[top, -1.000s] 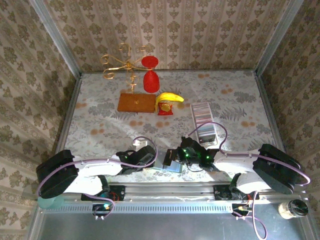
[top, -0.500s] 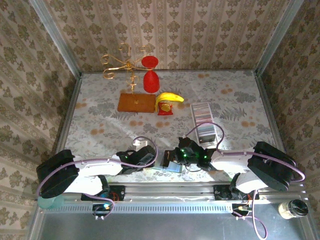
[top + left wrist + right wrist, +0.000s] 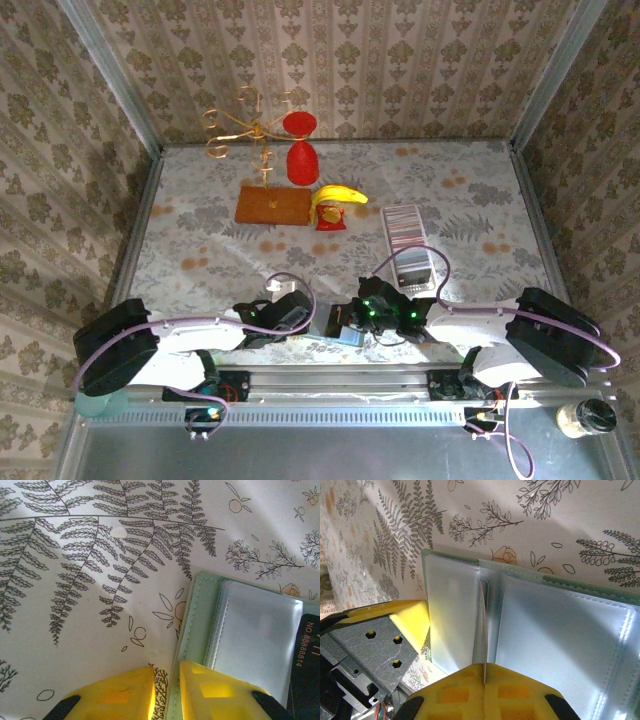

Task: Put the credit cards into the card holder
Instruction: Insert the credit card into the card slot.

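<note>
Green card holder (image 3: pixel 193 614) edge sits in left tool (image 3: pixel 166 674)

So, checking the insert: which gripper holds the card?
The right gripper, pinching a thin card edge-on over the card holder; the left gripper is part open around the holder's edge.

Bench (image 3: pixel 75 605) is covered by a smooth printed sheet with a faint sheen. Card holder (image 3: pixel 192 625): matt pale green leather-like cover with a stitched border; inner sleeves are of clear glossy plastic, and glare is noted. Dark card (image 3: pixel 307 665) is logged as glossy plastic. Pads (image 3: pixel 125 690) of left tool (image 3: pixel 166 685) are moulded in matt yellow plastic; same on right tool (image 3: pixel 484 675). Credit card (image 3: pixel 483 615) edge is read as thin pale plastic. Grey plate (image 3: pixel 375 650) is marked speckled and matt. Board (image 3: pixel 273 205) is logged as wood, stand (image 3: pixel 245 125) as gold wire metal, goblet (image 3: pixel 301 160) as glossy red.
</note>
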You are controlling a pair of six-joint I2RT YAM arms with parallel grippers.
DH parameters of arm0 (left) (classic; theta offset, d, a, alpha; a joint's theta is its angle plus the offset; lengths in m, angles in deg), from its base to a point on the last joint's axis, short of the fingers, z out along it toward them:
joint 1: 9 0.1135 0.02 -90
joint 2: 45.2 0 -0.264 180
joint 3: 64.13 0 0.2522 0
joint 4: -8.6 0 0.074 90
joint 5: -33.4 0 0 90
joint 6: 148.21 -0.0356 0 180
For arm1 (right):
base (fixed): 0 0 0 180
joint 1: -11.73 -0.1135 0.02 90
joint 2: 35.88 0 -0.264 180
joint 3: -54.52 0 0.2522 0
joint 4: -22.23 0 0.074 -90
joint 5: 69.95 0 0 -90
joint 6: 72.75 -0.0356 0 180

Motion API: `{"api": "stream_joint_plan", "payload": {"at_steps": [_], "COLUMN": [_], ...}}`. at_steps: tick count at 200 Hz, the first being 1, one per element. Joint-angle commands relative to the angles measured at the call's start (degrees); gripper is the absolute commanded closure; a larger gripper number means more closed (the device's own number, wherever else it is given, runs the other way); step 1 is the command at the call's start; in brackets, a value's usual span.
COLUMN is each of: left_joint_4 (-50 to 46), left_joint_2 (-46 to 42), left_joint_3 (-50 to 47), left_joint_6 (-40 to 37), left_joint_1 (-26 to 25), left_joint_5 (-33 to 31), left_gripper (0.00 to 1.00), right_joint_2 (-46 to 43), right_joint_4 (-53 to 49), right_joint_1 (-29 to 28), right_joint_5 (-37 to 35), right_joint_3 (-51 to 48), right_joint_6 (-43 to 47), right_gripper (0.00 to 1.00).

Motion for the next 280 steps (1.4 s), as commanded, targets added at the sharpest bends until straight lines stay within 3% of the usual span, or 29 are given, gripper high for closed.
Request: {"api": "stream_joint_plan", "payload": {"at_steps": [1,62,95,136,164,240,280], "left_joint_4": [2.5,2.4,2.4,2.4,2.5,3.4,3.7], "left_joint_2": [4.3,4.2,4.1,4.1,4.2,4.8,4.9], "left_joint_3": [-0.9,-1.0,-1.1,-1.2,-1.4,-1.6,-1.7], "left_joint_6": [0.9,1.0,1.1,1.2,1.2,1.1,1.1], "left_joint_1": [-0.8,-1.0,-1.0,-1.2,-1.2,-1.3,-1.3], "left_joint_5": [5.6,5.7,5.5,5.4,5.5,5.8,5.9], "left_gripper": [0.79,0.79,0.79,0.79,0.79,0.80,0.81], "right_joint_2": [1.0,4.5,5.4,6.1,5.0,5.2,5.8], "right_joint_4": [-3.0,-1.1,-1.1,-5.7,-9.8,-18.8,-20.1], "right_joint_1": [-0.7,-0.7,-0.7,-0.7,-0.7,-0.7,-0.7], "right_joint_5": [0.9,2.4,2.2,2.0,0.5,-0.4,0.0], "right_joint_3": [1.2,2.4,2.8,5.8,6.9,10.5,11.5], "right_joint_6": [0.9,0.6,0.7,3.8,6.8,10.7,11.0], "right_gripper": [1.00,1.00,0.95,0.74,0.74,0.58,0.61]}}
